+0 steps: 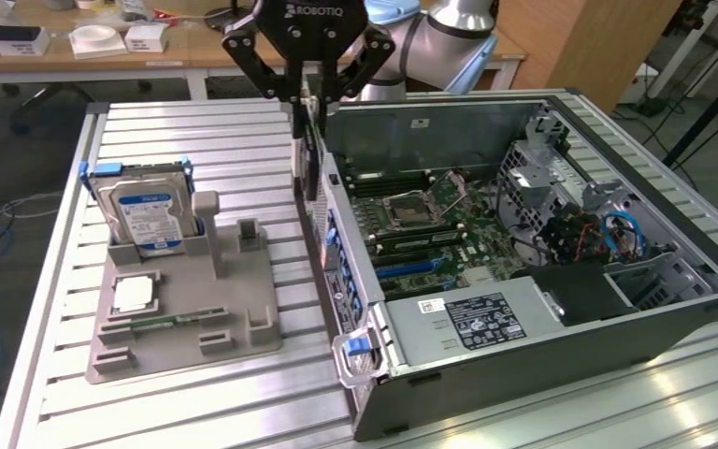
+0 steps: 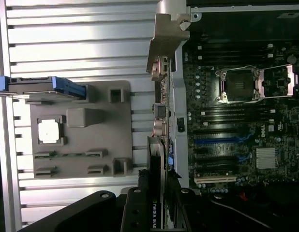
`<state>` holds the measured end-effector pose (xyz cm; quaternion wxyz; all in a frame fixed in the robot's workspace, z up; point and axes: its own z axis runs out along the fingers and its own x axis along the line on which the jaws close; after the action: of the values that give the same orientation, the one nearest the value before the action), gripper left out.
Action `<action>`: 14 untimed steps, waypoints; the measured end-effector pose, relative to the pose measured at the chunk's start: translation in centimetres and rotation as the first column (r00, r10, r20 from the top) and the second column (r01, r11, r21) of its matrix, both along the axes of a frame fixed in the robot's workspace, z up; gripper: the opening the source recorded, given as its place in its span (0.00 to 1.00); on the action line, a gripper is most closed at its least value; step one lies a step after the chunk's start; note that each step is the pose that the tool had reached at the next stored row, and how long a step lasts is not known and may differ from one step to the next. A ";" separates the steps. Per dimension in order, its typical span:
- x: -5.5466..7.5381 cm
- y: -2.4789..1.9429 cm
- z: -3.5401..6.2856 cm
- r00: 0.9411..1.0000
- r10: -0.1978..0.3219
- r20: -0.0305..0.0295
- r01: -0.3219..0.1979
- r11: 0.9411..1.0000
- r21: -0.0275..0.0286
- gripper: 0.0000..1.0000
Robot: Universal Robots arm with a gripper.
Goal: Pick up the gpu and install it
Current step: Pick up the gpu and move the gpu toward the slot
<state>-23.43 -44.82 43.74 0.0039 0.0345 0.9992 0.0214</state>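
Note:
My gripper hangs at the back of the scene, shut on the gpu, a thin dark card held on edge. The card hangs over the open computer case's wall on the exterior view's left, just outside the motherboard. In the wrist view the gpu runs edge-on between my fingers, and its silver bracket points away from the gripper. The motherboard's blue slot lies beside the card.
A grey parts holder on the slatted table carries a silver hard drive standing upright, a processor chip and a green memory stick. A power supply fills the case's near end. Cables and drive bays crowd its right side.

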 end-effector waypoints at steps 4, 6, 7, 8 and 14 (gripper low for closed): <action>1.5 0.00 -0.01 1.000 0.001 -0.001 -0.001 1.000 0.000 0.26; 2.3 0.00 -0.02 1.000 0.002 -0.002 -0.002 1.000 0.000 0.26; 2.7 0.00 -0.03 1.000 0.002 -0.002 -0.002 1.000 0.000 0.26; 3.1 0.00 -0.03 1.000 0.002 -0.003 -0.002 1.000 0.000 0.26; 5.3 0.00 -0.06 1.000 0.004 -0.005 -0.004 1.000 0.000 0.26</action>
<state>-18.10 -44.82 43.69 0.0014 0.0326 0.9992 0.0212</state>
